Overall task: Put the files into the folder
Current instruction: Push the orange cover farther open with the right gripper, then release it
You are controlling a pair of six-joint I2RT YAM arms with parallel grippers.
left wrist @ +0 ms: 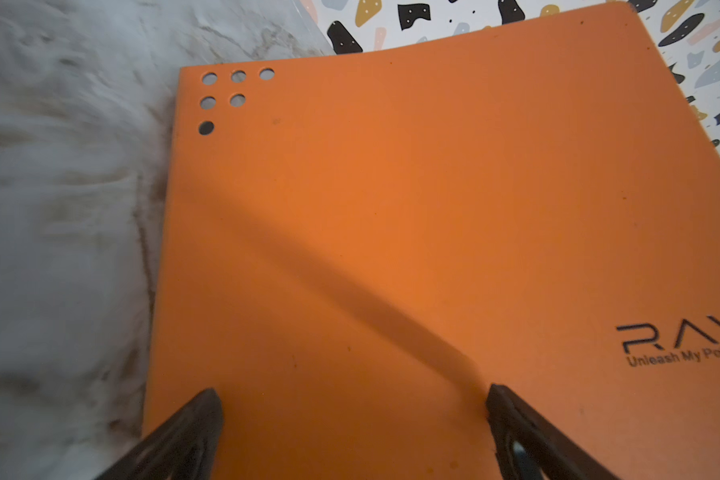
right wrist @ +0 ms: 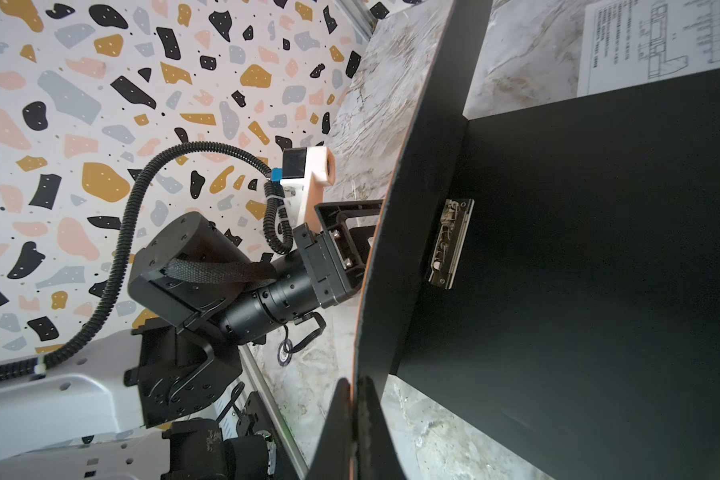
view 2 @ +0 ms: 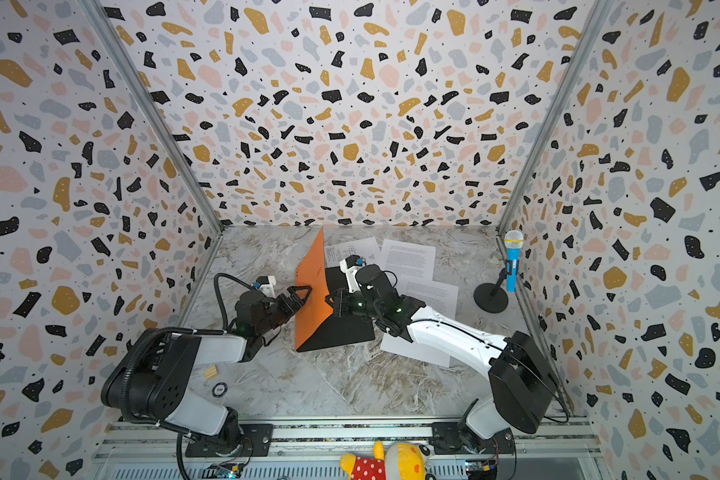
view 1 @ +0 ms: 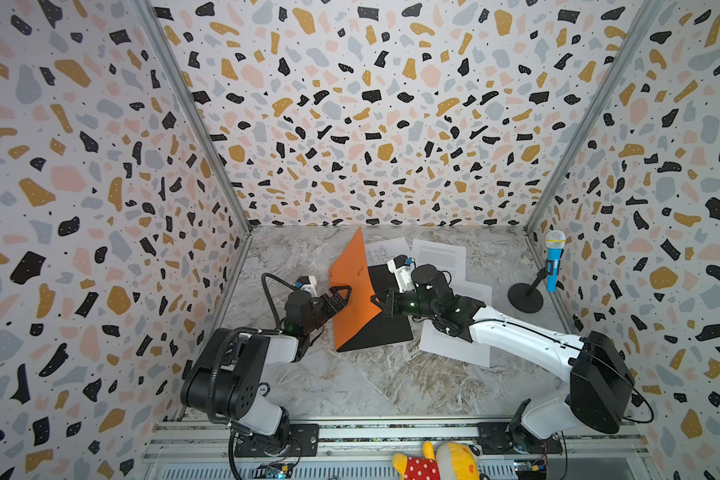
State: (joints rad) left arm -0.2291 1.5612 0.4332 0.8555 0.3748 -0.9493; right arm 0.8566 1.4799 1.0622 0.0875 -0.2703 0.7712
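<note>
Marble-patterned tabletop (view 1: 350, 386) bears the thin orange-and-black folder (view 1: 385, 328). My right gripper (view 1: 377, 298) pinches its raised cover (view 1: 352, 291) and my left gripper (view 1: 342, 293), spread, braces it, exposing the inside for the white paper sheets (view 1: 439, 254) beside the folder.

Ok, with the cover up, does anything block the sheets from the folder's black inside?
Yes, the right arm: it crosses above the near text sheet, and its fingers grip the raised orange cover above the black inside.

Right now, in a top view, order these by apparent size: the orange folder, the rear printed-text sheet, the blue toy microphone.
Largest: orange folder.
Then: rear printed-text sheet, partly hidden.
Smallest: blue toy microphone.
</note>
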